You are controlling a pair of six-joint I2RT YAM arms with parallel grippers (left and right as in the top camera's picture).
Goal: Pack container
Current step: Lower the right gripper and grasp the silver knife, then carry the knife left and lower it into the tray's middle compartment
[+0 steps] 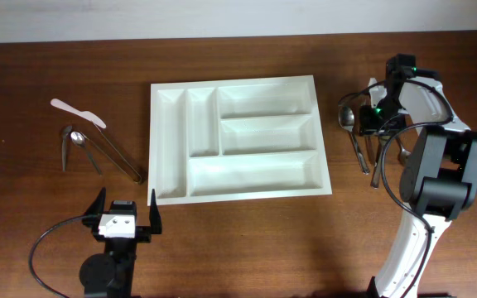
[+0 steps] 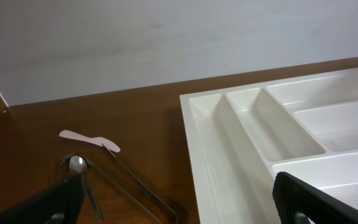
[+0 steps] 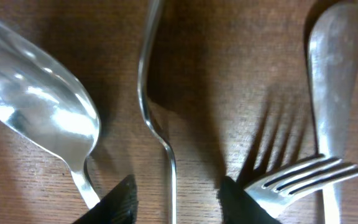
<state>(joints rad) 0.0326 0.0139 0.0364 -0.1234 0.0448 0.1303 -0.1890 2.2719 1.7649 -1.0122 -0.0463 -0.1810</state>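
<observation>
The white container [image 1: 238, 82] lies in the middle of the table with all its compartments bare; its left part [image 2: 211, 155] shows in the left wrist view. My right gripper [image 1: 372, 124] is down over metal cutlery right of the tray. Its jaws [image 3: 176, 186] straddle a thin utensil lying on edge [image 3: 151, 106], with a gap on each side. A large spoon [image 3: 36, 112] lies to the left of that utensil and a fork [image 3: 303, 174] to the right. My left gripper [image 1: 127, 201] stands wide open and holds nothing near the tray's front left corner.
Left of the tray lie a white plastic knife [image 1: 77, 112], a small spoon [image 1: 77, 141] and metal tongs [image 1: 114, 153]. Another flat handle [image 3: 331, 74] lies beyond the fork. The right arm's body [image 1: 437, 174] stands over the table's right side.
</observation>
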